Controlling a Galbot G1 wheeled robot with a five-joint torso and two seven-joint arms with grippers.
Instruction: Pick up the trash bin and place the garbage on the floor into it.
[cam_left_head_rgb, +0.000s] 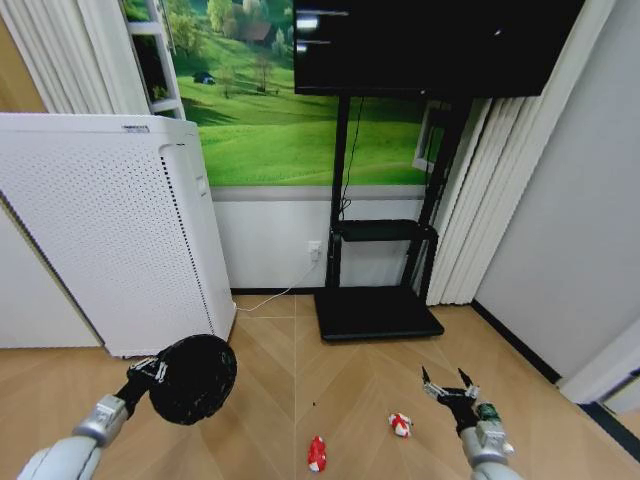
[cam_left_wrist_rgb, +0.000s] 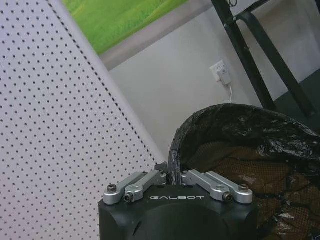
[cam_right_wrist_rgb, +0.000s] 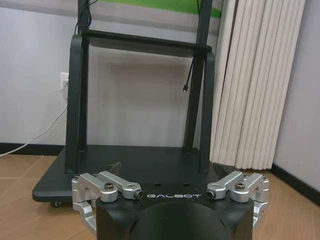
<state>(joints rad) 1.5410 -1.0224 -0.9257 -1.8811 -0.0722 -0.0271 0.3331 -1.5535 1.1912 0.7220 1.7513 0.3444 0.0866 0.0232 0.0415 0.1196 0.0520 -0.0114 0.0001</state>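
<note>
Left gripper (cam_left_head_rgb: 150, 372) clamped the trash bin (cam_left_head_rgb: 192, 378) by its rim, aloft beside the white appliance (cam_left_head_rgb: 110, 240), mouth tilted ready for loading; right gripper (cam_left_head_rgb: 449, 385) hovered spread-fingered near the garbage (cam_left_head_rgb: 400, 424) on the floor (cam_left_head_rgb: 350, 380).

1. "GALBOT" stands in pale letters on the black housing of the left gripper (cam_left_wrist_rgb: 176, 172), at the lower middle of the left wrist view.
2. "GALBOT" stands likewise on the black housing of the right gripper (cam_right_wrist_rgb: 169, 170), at the lower middle of the right wrist view.
3. A small dark mark on the top edge of the white perforated appliance (cam_left_head_rgb: 110, 230), upper left of the head view, is too small to read.
</note>
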